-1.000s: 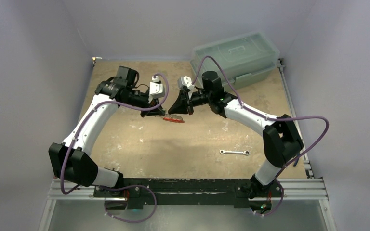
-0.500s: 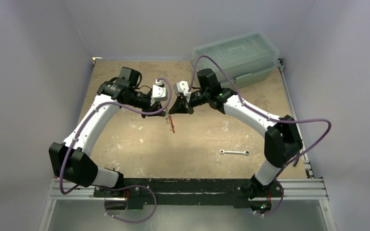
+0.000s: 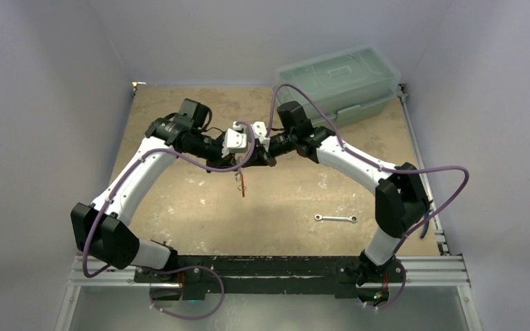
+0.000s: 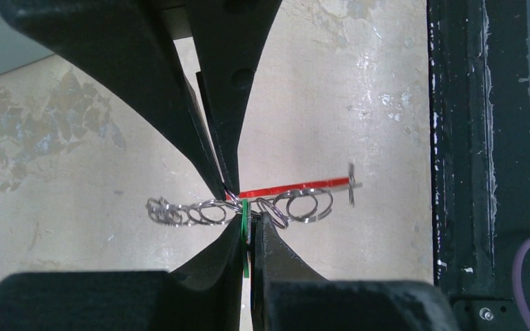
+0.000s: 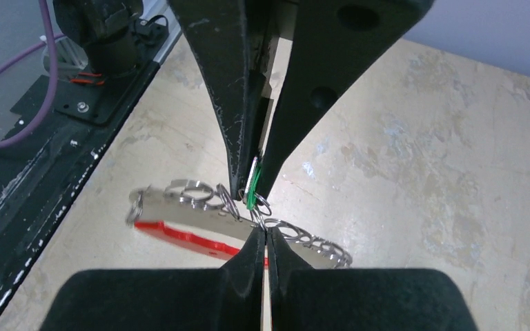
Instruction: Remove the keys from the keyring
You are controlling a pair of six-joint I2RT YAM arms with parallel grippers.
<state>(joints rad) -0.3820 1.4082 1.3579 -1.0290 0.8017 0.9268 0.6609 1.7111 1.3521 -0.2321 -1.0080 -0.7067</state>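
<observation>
The left arm [image 3: 134, 181] reaches from the near left towards the middle of the table [image 3: 283, 200], and the left gripper [image 4: 247, 234] is at its far end, meeting the other gripper tip to tip. Its fingers [image 4: 276, 252] are pressed together, with the green-headed key [image 4: 244, 215] pinched between the tips, only a sliver of green showing there.

The keyring [image 5: 179, 209] hangs just below the two sets of fingertips, over the far-middle part of the table. From above it shows edge-on, as a thin strip with red at its lower end. In the right wrist view its white band and red section lie side by side. Empty small metal rings string out to both sides of the pinch point.

The right gripper [image 5: 263, 241] comes in from the right, and its jaws are closed to a narrow slit. They clamp a small metal ring, just beside the green-headed key.

The right arm [image 3: 359, 169] bends back to the near right. A slim silver wrench [image 3: 336, 218] lies flat on the table, well apart from the grippers, to the near right. A pale green plastic box [image 3: 338, 76] with its lid on sits at the far right corner
</observation>
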